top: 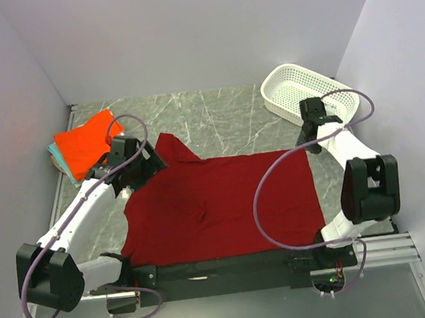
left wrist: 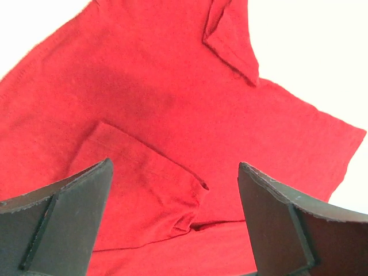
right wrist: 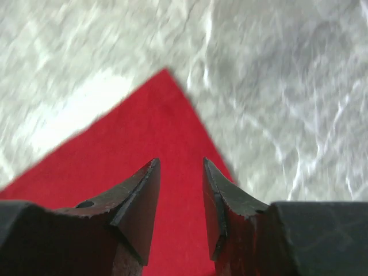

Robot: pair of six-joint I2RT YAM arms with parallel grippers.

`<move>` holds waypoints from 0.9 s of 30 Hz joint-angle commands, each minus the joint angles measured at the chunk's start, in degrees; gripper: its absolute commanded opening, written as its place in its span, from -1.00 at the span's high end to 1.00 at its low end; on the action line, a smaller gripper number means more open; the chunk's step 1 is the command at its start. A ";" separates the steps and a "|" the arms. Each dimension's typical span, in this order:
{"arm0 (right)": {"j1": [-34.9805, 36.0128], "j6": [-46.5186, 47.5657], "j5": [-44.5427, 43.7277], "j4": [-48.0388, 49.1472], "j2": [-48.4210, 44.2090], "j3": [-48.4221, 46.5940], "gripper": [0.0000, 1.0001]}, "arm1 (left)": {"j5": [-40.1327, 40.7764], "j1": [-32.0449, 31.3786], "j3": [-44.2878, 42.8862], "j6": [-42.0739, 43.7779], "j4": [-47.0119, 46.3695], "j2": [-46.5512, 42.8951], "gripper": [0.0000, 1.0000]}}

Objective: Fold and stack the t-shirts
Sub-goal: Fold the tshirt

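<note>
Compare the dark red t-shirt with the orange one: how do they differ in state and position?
The dark red t-shirt lies spread out in the middle of the table; the orange t-shirt is folded at the far left corner. The dark red t-shirt rests directly on the table, while the orange t-shirt sits on a teal folded shirt. Both are plain, single-coloured cloth.

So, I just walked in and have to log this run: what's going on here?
Two robot arms are working on a dark red t-shirt spread flat on the marble table. The left gripper hovers over its sleeve end with fingers wide open. The right gripper sits over the far right corner, fingers slightly apart and gripping nothing. An orange shirt lies folded at the far left, and a white basket stands at the far right.
</note>
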State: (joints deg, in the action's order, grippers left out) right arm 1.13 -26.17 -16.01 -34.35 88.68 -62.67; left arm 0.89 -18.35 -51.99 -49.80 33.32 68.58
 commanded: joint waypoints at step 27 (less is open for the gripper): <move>-3.59 2.53 2.74 13.52 17.31 -4.65 0.25 | -2.56 4.11 -4.52 5.23 -2.21 1.91 -0.92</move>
State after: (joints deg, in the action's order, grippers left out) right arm -2.50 -24.36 -12.62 -21.37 105.34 -64.90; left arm -0.86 -14.68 -53.10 -47.05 32.77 69.60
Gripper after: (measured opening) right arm 0.376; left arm 0.961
